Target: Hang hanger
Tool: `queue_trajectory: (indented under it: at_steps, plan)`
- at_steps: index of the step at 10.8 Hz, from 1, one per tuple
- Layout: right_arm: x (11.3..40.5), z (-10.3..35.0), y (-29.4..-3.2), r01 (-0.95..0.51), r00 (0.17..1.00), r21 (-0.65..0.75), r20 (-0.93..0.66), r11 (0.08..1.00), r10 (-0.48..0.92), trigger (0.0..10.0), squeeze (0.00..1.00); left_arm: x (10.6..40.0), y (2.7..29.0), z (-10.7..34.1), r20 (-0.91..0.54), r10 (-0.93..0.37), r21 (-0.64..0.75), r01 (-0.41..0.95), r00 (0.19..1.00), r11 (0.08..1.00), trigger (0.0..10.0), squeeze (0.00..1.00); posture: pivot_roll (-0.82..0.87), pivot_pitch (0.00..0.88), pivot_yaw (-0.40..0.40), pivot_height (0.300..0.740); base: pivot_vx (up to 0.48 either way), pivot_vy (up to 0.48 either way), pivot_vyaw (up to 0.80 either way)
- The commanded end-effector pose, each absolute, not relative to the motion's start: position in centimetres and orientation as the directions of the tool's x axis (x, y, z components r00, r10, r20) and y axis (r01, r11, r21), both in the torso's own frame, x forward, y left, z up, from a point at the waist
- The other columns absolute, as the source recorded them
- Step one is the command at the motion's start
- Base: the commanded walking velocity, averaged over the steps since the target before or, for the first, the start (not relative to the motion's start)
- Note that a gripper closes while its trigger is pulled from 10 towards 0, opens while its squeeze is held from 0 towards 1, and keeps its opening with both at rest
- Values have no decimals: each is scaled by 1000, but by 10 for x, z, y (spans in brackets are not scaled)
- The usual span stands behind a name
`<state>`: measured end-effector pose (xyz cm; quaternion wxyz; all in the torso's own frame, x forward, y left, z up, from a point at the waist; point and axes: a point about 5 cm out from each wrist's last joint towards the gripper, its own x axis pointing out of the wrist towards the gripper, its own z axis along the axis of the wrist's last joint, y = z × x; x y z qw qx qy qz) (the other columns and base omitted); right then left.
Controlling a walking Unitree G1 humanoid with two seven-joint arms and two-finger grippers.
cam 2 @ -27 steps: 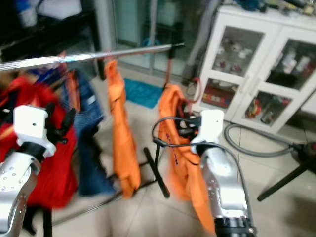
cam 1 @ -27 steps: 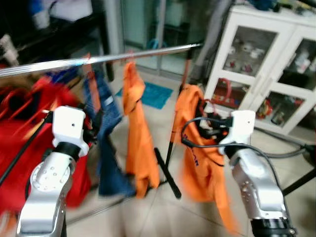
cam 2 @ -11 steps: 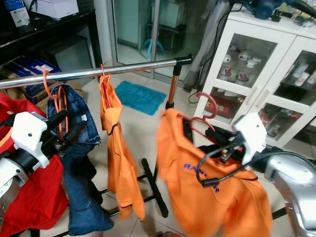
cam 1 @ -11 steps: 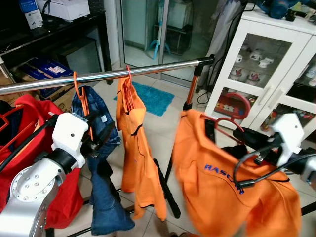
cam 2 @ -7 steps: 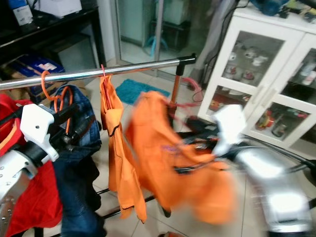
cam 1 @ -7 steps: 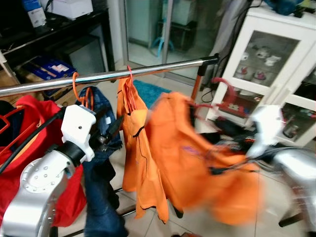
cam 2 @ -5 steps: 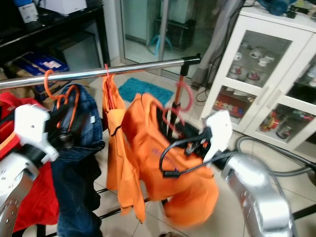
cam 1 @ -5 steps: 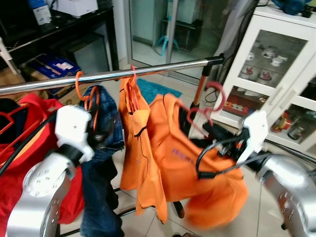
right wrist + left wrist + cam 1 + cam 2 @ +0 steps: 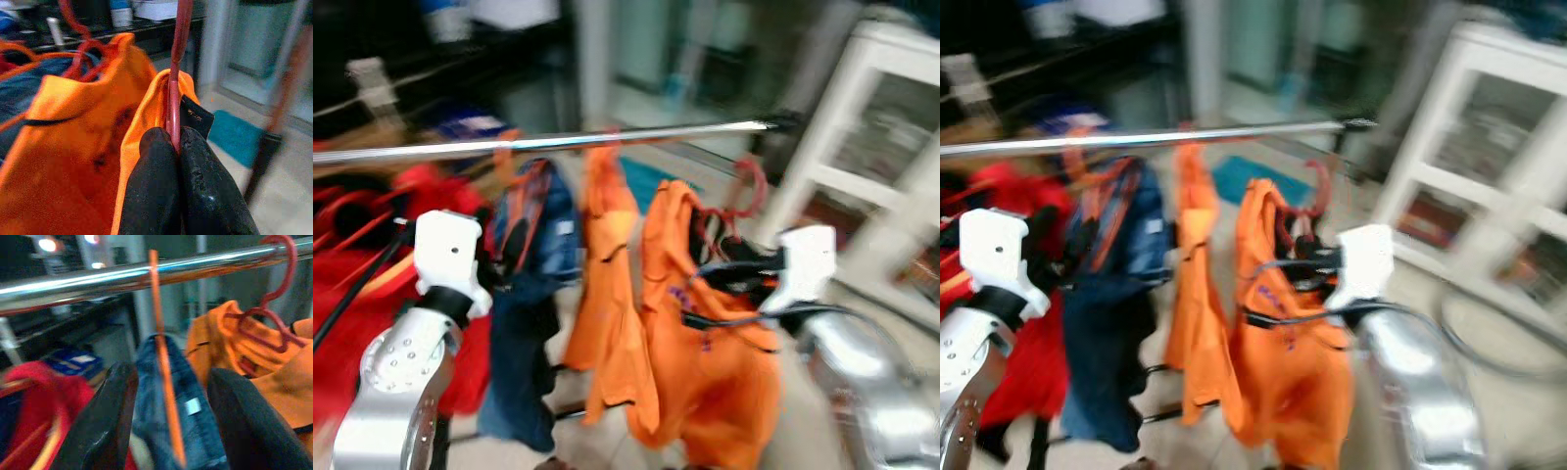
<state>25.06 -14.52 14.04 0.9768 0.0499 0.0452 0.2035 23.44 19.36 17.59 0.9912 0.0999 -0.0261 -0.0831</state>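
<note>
While both eye views are blurred, right gripper (image 9: 177, 147) pinching red hanger (image 9: 175, 83) with orange shirt (image 9: 705, 362), hook just below rail (image 9: 558, 143), left gripper (image 9: 168, 396) spread below rail beside jeans (image 9: 533, 294), red clothes (image 9: 352, 255) further left

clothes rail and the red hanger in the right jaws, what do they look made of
Long silver clothes rail: likely polished metal, given its bright mirror-like streaks. Thin red hanger, pinched in the right gripper: smooth, evenly coloured and faintly glossy, so plastic or plastic-coated wire; blur leaves it open.
</note>
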Motion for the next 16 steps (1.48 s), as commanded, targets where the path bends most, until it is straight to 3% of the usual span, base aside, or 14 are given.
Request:
queue_trajectory:
  at_steps: [1,4,8,10,16]
  plan:
    - [256,156,-152,-353,936,80,12,932,353,10000,0,234,188,178,51,-189,214,174,981,961,10000,0,-12,0,-14,740,0,-480,800]
    - [255,151,-145,-332,943,-17,-35,943,331,10000,0,238,184,174,21,-226,232,215,974,949,10000,0,-11,5,-18,740,0,-160,267]
    - [246,147,-128,-341,938,55,-39,938,344,10000,0,235,180,177,49,-309,148,299,950,943,10000,0,-20,13,-24,740,175,0,0]
    - [245,148,-125,-348,936,49,-38,936,350,10000,0,236,184,178,51,-283,136,274,958,952,10000,0,-18,12,-27,740,0,0,0]
    - [260,162,-119,-359,933,39,44,933,357,10000,0,223,179,177,47,-401,109,395,915,912,10000,0,5,5,-53,740,0,0,0]
